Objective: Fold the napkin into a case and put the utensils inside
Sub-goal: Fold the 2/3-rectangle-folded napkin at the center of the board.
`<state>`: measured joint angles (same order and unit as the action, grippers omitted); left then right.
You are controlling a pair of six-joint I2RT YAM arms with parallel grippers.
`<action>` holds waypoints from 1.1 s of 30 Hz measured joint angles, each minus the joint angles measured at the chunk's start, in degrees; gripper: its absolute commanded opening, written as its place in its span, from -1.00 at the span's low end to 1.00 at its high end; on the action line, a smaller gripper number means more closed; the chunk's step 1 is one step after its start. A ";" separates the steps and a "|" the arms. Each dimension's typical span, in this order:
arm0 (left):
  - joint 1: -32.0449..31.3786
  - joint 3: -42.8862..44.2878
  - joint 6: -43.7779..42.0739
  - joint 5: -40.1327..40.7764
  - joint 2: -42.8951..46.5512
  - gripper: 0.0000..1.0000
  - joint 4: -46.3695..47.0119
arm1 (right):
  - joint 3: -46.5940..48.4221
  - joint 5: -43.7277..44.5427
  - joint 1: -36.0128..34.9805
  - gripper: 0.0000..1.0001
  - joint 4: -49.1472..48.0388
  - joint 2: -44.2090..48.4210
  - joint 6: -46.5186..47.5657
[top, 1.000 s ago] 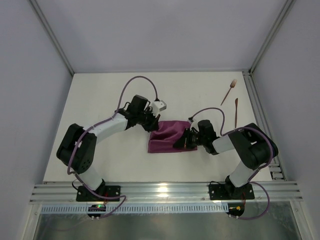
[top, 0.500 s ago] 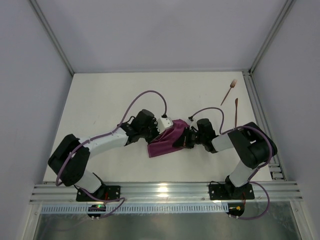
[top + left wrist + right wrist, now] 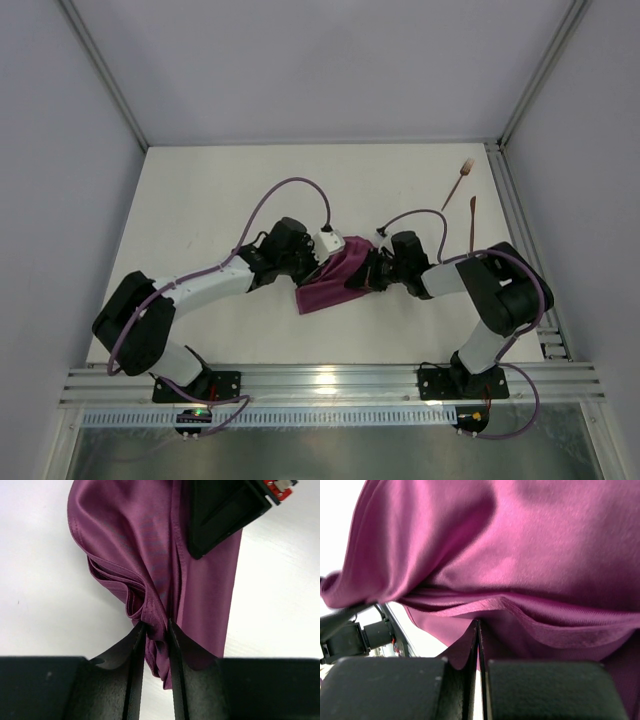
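The plum-purple napkin (image 3: 333,277) lies bunched and partly folded over between my two grippers at mid-table. My left gripper (image 3: 326,256) is at its upper left; in the left wrist view a gathered fold of the napkin (image 3: 150,545) sits pinched between the narrowly parted fingertips of that gripper (image 3: 156,626). My right gripper (image 3: 369,272) holds the napkin's right side. Its jaws (image 3: 478,623) are pressed together at the hem of the napkin (image 3: 530,540). The copper-brown fork (image 3: 458,184) and knife (image 3: 472,224) lie apart at the far right. No flat case shape shows.
A metal rail (image 3: 520,230) runs along the table's right edge just beyond the knife. The right gripper's black body (image 3: 225,515) hangs close over the cloth in the left wrist view. Walls enclose the table at the back and sides.
My left gripper has turned and shifted a little toward me, carrying the napkin's left side over so the cloth is narrower and heaped. Its jaws have parted slightly. The right gripper barely moved.
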<state>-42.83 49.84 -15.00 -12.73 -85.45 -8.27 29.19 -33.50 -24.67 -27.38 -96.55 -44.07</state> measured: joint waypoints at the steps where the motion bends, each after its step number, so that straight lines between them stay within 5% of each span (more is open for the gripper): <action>1: -0.02 0.00 -0.07 -0.68 0.00 -0.50 0.00 | 0.31 0.11 0.00 -0.93 0.11 -0.28 0.00; 8: -0.92 -0.09 -6.08 -4.04 0.90 -0.68 -0.20 | 1.16 0.17 0.04 -0.94 -0.04 -1.46 -1.03; 33: -11.72 -6.86 -22.86 0.35 -2.32 -0.60 -1.88 | 0.26 4.42 0.04 -0.87 -2.05 -0.96 -6.40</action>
<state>-54.54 42.98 -37.87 -12.38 -87.77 -10.15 29.45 -29.08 -24.62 -29.43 -97.51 -50.48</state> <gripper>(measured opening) 0.200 0.044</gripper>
